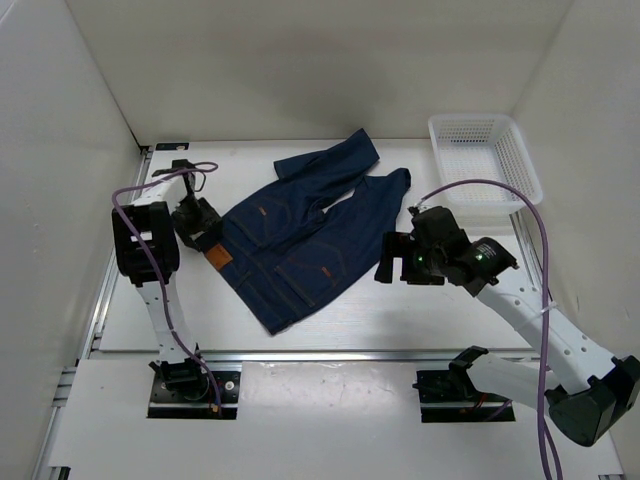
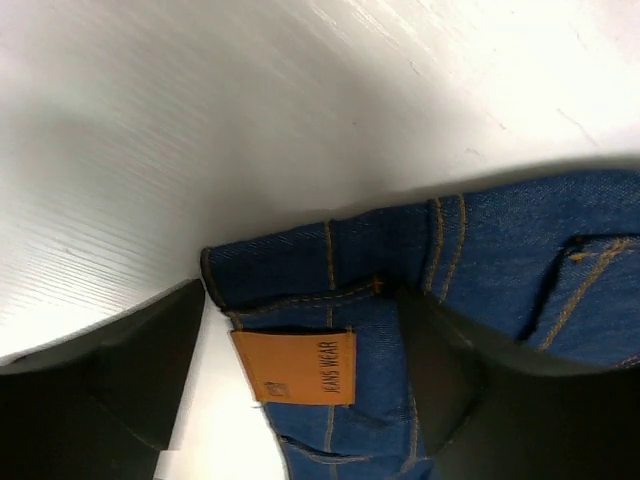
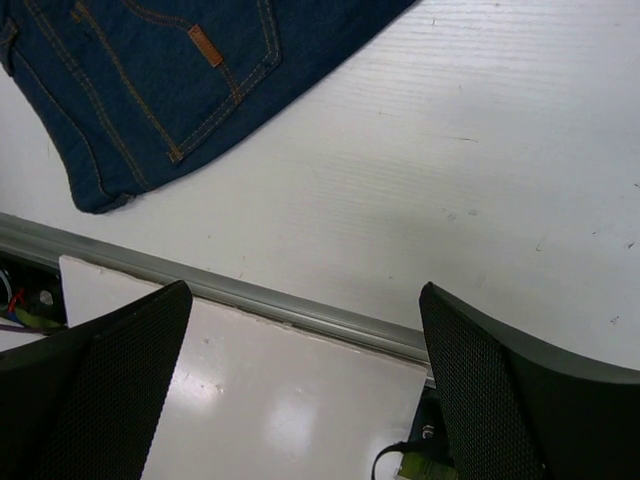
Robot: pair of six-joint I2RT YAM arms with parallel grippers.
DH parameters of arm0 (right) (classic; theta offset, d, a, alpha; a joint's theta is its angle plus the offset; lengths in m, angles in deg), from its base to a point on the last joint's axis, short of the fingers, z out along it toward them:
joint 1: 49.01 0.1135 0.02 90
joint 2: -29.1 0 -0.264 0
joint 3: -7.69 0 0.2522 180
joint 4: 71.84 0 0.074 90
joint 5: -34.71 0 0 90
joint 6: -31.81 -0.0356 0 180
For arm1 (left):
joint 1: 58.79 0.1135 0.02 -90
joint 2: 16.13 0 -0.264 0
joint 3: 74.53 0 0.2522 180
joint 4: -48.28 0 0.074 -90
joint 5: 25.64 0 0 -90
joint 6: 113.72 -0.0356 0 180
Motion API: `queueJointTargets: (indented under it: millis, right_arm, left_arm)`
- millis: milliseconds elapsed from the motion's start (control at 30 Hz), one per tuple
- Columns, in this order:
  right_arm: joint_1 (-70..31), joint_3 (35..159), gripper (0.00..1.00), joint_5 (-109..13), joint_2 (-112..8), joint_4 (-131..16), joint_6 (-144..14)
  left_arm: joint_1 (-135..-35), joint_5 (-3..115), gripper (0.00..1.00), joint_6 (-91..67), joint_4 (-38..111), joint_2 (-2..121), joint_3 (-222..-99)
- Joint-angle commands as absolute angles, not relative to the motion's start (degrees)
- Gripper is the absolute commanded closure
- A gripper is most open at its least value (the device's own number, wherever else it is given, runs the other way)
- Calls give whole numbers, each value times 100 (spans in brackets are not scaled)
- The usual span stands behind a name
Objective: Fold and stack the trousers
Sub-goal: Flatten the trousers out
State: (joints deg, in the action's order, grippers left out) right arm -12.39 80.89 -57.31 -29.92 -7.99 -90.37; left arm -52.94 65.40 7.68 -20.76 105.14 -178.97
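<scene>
1. One pair of trousers (image 1: 300, 235) lies centred on the table (image 1: 400, 320), its long axis running from the near-left waistband (image 2: 300, 290) to the far-right legs.
2. The left gripper (image 1: 200, 225) is nearer, jaws wide, straddling the waistband corner.
3. The right gripper (image 1: 395, 262) is spread wide and empty, just right of the cloth.

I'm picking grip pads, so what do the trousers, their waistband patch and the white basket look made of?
The trousers: dark blue denim, matte woven cloth with tan stitching, lying limp and creased. The waistband patch: tan, smooth, printed lettering; leather or imitation, unclear. The basket: white, probably rigid plastic, judging by its lattice walls.
</scene>
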Motion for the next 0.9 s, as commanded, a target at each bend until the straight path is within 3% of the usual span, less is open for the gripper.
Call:
queueJointTargets:
  millis: [0,33,67,333,500,600,733,833,867]
  right_arm:
    - [-1219,8411,1,-6012,-2970,-719,-9044]
    - [-1219,8481,1,-6082,-3022,-719,-8992]
    - [-1219,8543,1,-6083,-3083,-719,-8991]
    - [-1219,8974,1,-6354,-3198,-657,-8877]
    - [-1341,9193,1,-6829,-3076,-657,-8929]
    - [-1561,9396,1,-7424,-2769,-596,-9193]
    - [-1816,9528,1,-8067,-2250,-543,-9404]
    - [-1878,9580,1,-8841,-1951,-289,-9572]
    - [-1878,9581,1,-8964,-1820,-236,-9641]
  left_arm:
    - [-5334,6261,24,696,-1891,10463,-17785]
    - [-5334,6260,43,644,-1891,10463,-17785]
    - [-5334,6260,89,582,-1891,10463,-17985]
    - [-5018,6762,89,407,-2647,8795,-19374]
    - [-5965,6235,89,63,-3235,8091,-20123]
    - [-7290,6111,89,317,-3167,7608,-19729]
    - [-10106,5674,89,1396,-2500,7746,-19507]
    - [-11141,5164,89,1400,-2365,8825,-20813]
    - [-11335,5162,81,1329,-2575,9107,-21827]
